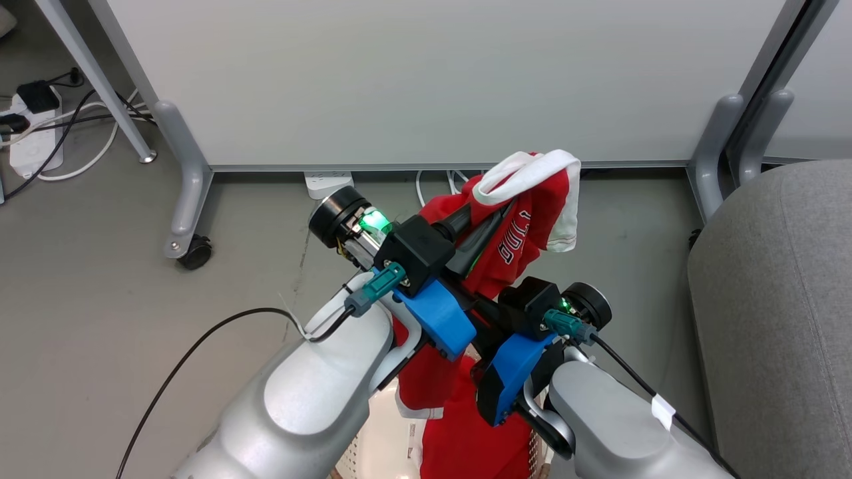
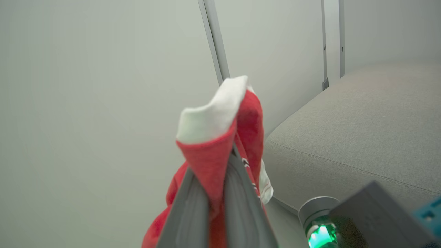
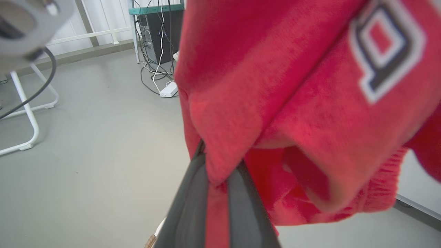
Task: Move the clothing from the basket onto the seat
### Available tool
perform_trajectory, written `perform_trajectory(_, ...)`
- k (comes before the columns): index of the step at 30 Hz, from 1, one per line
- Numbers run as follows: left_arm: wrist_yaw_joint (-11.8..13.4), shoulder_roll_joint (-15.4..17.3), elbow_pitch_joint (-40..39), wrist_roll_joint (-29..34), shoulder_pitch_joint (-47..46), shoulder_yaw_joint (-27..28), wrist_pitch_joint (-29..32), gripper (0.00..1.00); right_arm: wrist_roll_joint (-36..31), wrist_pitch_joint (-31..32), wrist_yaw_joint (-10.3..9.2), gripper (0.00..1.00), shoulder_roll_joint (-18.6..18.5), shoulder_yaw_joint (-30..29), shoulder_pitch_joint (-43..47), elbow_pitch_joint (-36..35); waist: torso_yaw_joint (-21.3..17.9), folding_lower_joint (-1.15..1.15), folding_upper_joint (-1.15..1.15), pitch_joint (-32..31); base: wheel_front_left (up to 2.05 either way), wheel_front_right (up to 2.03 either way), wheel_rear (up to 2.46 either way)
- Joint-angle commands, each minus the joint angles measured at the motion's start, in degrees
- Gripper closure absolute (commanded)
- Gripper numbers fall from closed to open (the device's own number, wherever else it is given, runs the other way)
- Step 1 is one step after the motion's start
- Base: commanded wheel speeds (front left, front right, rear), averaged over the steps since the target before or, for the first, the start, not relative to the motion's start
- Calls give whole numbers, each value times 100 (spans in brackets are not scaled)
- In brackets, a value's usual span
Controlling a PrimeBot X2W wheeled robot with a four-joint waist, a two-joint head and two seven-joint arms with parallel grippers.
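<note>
Nearest, at the bottom edge of the head view, the perforated white wall of the basket point(image 1: 363, 452) shows between the two pale forearms, and red cloth hangs down into it. That cloth is the clothing point(image 1: 466, 432), a red mass that runs up from the basket to both grippers, so most of it is lifted clear of the rim; whether it is one garment or two cannot be told. The right gripper point(image 3: 220, 162) has its two dark fingers drawn narrow with a strip of red fabric pinched between them, and a fold with a large white-outlined letter drapes over their tips. A little farther and higher, the left gripper point(image 2: 215, 165) is likewise closed on a fold of the red fabric, a white cuff point(image 2: 210, 120) standing up above the fingertips and white lettering showing on the cloth just right of it in the head view. To the right lies the light-grey seat point(image 1: 772, 299), bare and apart from the cloth. Beyond is grey floor point(image 1: 100, 319), then a white panel on castor legs point(image 1: 432, 80), with a power strip point(image 1: 33, 133) at far left.
</note>
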Motion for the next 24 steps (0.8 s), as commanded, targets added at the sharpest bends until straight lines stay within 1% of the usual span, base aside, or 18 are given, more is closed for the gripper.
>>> perform_trajectory(1, 36, 3, -10, -22, -28, 31, -27, 100, 31, -6, -4, 100, -19, 11, -72, -37, -8, 0, 0, -5, 0, 0, 0)
perform_trajectory(9, 38, 7, -5, 0, 24, 73, -28, 100, 107, -6, -4, 100, -85, 97, -43, -73, -46, 0, 0, -16, 0, 0, 0)
perform_trajectory(22, 2, 29, 47, 41, 62, 82, -29, 100, 123, -6, -4, 100, -95, 137, 13, -86, -93, 0, 0, -55, 0, 0, 0)
perform_trajectory(23, 29, 29, 39, 52, 62, 94, -29, 48, 123, -6, -4, 100, -99, 141, 21, -86, -95, 0, 0, -58, 0, 0, 0)
perform_trajectory(24, 54, 34, 25, 81, 54, 94, -29, 0, 123, -6, -4, 100, -102, 146, 26, -88, -100, 0, 0, -60, 0, 0, 0)
